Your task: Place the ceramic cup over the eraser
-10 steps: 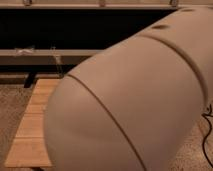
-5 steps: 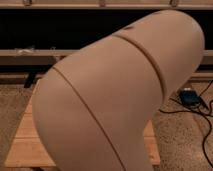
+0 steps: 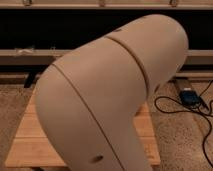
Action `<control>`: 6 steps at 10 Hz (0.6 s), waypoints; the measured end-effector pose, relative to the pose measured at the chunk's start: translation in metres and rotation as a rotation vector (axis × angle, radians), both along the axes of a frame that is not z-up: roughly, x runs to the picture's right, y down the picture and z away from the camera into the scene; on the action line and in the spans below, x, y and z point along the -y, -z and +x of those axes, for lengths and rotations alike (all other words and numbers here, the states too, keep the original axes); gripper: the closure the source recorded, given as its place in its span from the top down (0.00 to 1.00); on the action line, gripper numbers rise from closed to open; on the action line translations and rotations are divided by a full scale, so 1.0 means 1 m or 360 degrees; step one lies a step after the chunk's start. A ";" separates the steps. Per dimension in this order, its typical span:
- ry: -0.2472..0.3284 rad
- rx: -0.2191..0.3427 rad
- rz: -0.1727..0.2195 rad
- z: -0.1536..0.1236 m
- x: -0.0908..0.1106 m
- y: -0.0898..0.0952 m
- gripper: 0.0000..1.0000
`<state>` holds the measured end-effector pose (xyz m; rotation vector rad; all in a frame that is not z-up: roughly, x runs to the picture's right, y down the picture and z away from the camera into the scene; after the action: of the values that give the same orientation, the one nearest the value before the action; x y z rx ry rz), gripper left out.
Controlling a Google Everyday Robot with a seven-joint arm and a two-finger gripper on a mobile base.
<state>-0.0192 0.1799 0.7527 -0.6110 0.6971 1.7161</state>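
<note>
My beige robot arm [image 3: 110, 95] fills most of the camera view, bent at a joint and blocking the middle. The gripper is out of view. The ceramic cup and the eraser are hidden or out of view. Behind the arm lies a light wooden tabletop [image 3: 30, 142], visible only at the lower left and at the right of the arm.
A dark shelf unit [image 3: 60, 35] with a grey rail runs along the back. On the speckled floor to the right lie black cables [image 3: 172, 105] and a small blue-black box [image 3: 190, 96].
The arm has swung leftward and down across the view, its upper segment pulling away from the right side. More of the floor, cables and the table's right edge now show.
</note>
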 end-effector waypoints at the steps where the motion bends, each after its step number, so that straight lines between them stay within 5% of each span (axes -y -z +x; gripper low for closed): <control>1: -0.0001 -0.0006 -0.0008 0.000 -0.002 -0.003 0.80; 6: 0.0013 -0.0033 -0.0052 0.000 -0.006 -0.010 0.36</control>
<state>-0.0190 0.1863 0.7631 -0.6132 0.7424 1.7085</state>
